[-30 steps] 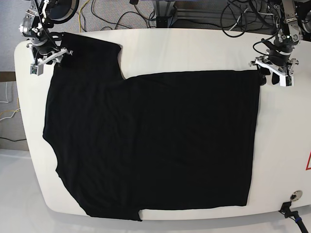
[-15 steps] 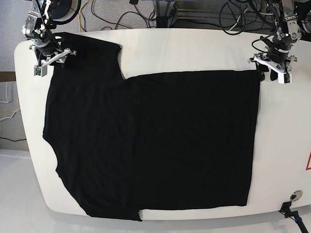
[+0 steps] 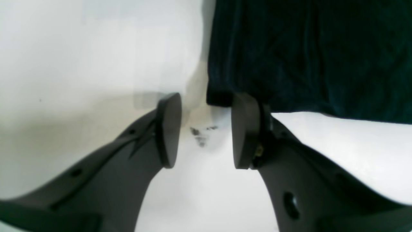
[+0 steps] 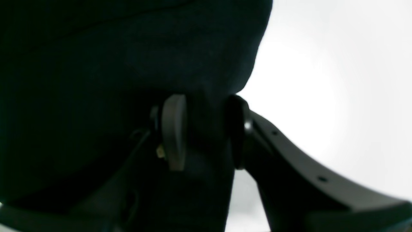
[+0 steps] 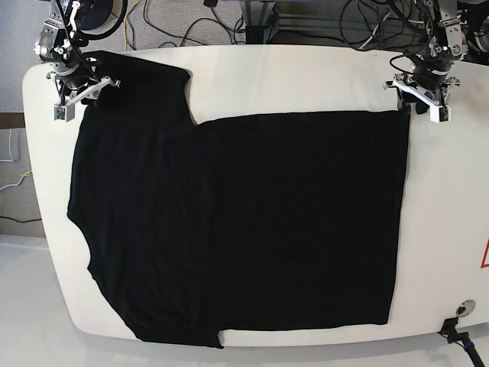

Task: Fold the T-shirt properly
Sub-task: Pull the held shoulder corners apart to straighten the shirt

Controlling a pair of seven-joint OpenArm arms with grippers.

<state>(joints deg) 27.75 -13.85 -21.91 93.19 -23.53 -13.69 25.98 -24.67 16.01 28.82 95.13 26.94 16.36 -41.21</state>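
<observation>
T-shirt (image 5: 229,222) flat on surface (image 5: 306,76) — left gripper (image 3: 204,129) open beside corner; right gripper (image 4: 204,132) straddling cloth, grip indeterminate.

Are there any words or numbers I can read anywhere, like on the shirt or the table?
No words or numbers can be read.
T-shirt: plain black on the side that shows, no print.
Table: a red triangle sign sits at its right edge, cut off by the picture, with nothing readable in it.
Dark smudges on the table between the left tool's tips are marks, not letters.
</observation>
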